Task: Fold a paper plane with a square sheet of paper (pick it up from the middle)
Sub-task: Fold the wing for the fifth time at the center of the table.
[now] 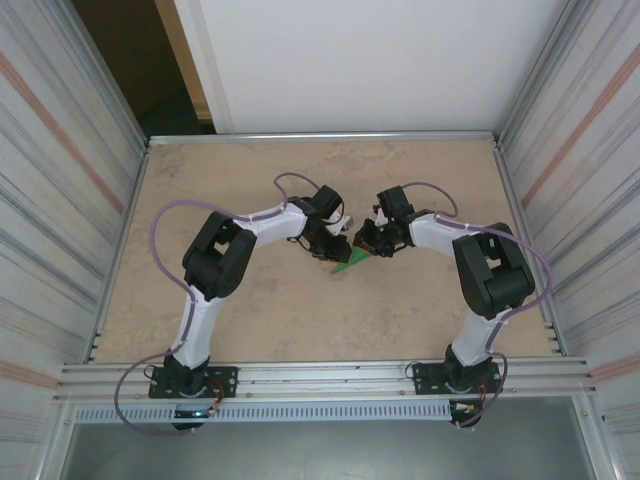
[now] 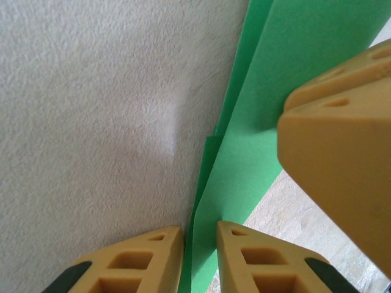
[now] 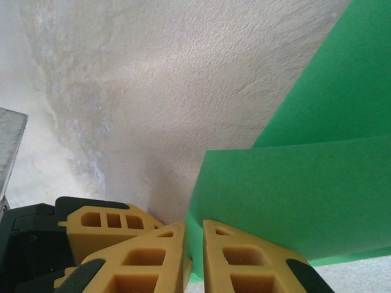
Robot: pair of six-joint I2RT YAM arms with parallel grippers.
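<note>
Jaws pinching green paper (image 1: 350, 264), beige table (image 1: 270, 315), metal walls (image 1: 60, 200)

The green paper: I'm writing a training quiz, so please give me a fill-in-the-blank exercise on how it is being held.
1. The sheet of paper is bright ____.
2. The left gripper is closing and the right gripper is ____ on the paper.
3. Seen from above, the two grippers meet near the table's ____.

Missing words: green; shut; middle.
</note>
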